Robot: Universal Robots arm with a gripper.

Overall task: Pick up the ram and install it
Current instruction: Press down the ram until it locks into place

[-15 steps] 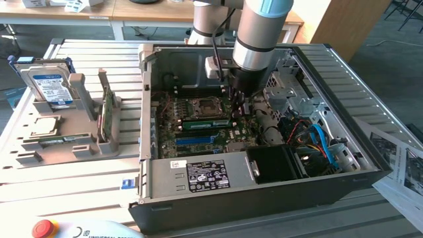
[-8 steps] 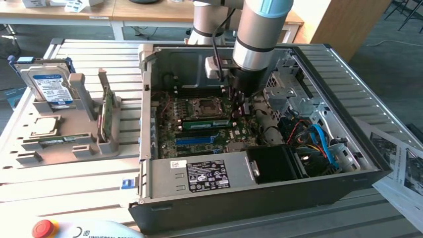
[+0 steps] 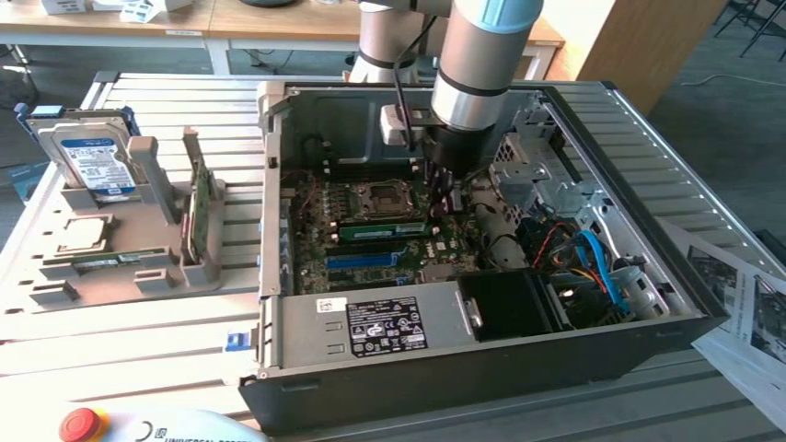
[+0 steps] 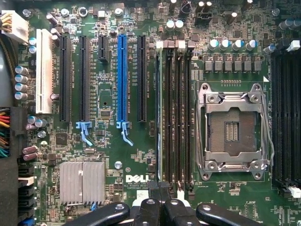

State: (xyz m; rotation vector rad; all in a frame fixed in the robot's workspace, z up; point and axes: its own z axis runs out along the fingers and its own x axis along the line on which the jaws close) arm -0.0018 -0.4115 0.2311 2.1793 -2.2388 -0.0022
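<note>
At the surface's (image 3: 135, 336) near edge lies a pendant with a red stop button (image 3: 80, 424). Just behind it stands the open computer case (image 3: 491, 368), with its labelled power supply (image 3: 381, 327) along the near wall. Deeper in the case, on the motherboard (image 4: 108, 155), the ram (image 3: 383, 230) stands on edge in a memory slot just beside the empty processor socket (image 4: 233, 129). In the wrist view it looks like the thin line running along the slot nearest the blue connector (image 4: 158, 117). The claw (image 4: 160, 207) hangs directly over that slot with its fingers pressed together and nothing between them. I cannot tell whether it touches the stick's top edge. By my reading the pick-up is done and the stick is in its slot, though the frames do not show whether the end latches have snapped home. Toward the exterior view's left edge of the surface, a grey tray (image 3: 172, 276) holds a second green stick (image 3: 117, 261), a taller green card (image 3: 197, 216) and a hard drive (image 3: 92, 161). Printed sheets (image 3: 749, 313) lie at the opposite edge. Beyond are wooden desks (image 3: 283, 23) and a grey floor.
</note>
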